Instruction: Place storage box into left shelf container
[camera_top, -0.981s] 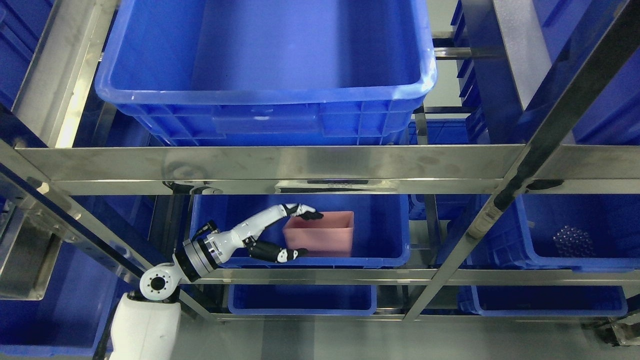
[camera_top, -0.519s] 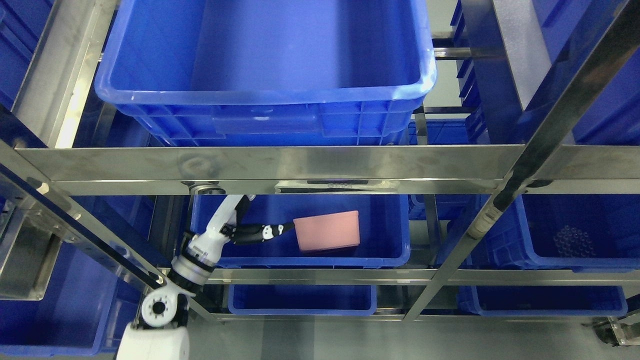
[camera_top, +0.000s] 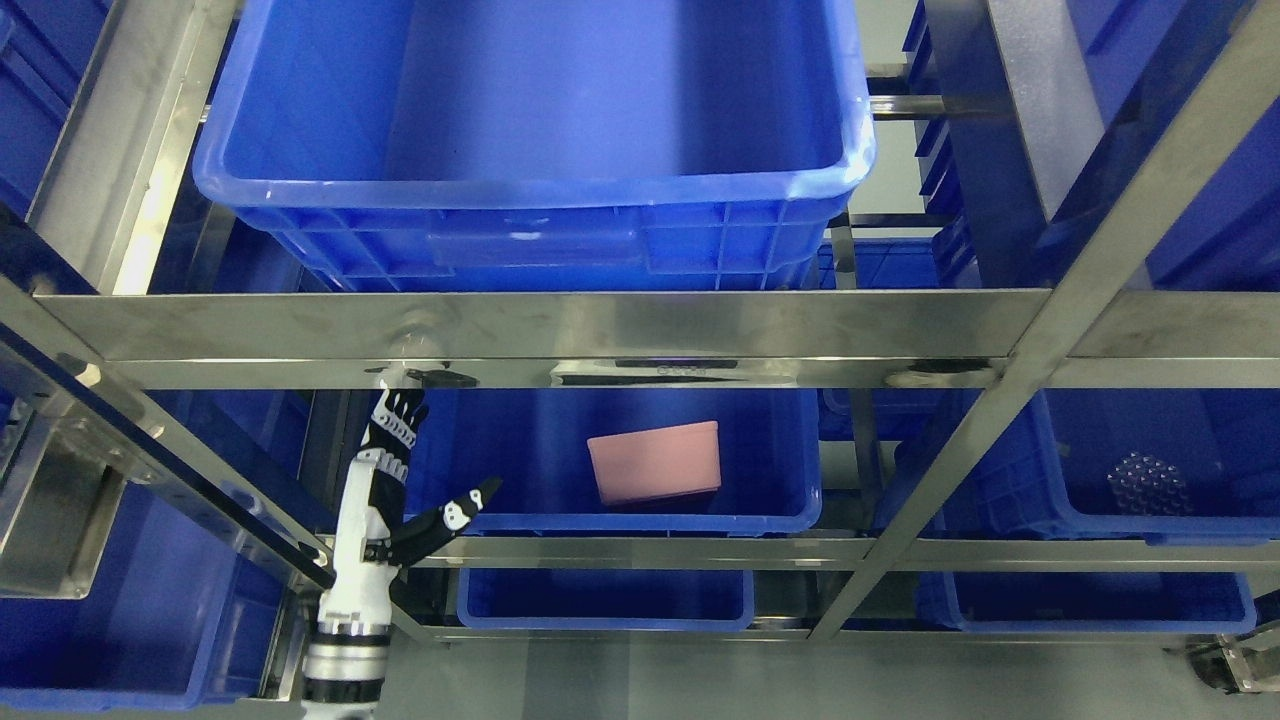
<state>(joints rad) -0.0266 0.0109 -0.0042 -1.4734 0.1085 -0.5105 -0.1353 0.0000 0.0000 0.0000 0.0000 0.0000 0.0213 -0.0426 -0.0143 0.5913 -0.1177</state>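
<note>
In the head view the pink storage box (camera_top: 655, 462) lies inside the left shelf container (camera_top: 770, 500), a blue bin on the lower tier, while the left hand (camera_top: 395, 480) stands apart at the bin's left end with fingers spread and holding nothing; the sensible way to finish is to draw the arm straight out, clear of the steel crossbar (camera_top: 560, 335) just above its fingertips. The rack is bare polished metal crowded with blue bins, a large upper bin (camera_top: 520, 235) overhead, and a grey floor (camera_top: 620, 680) shows below.
</note>
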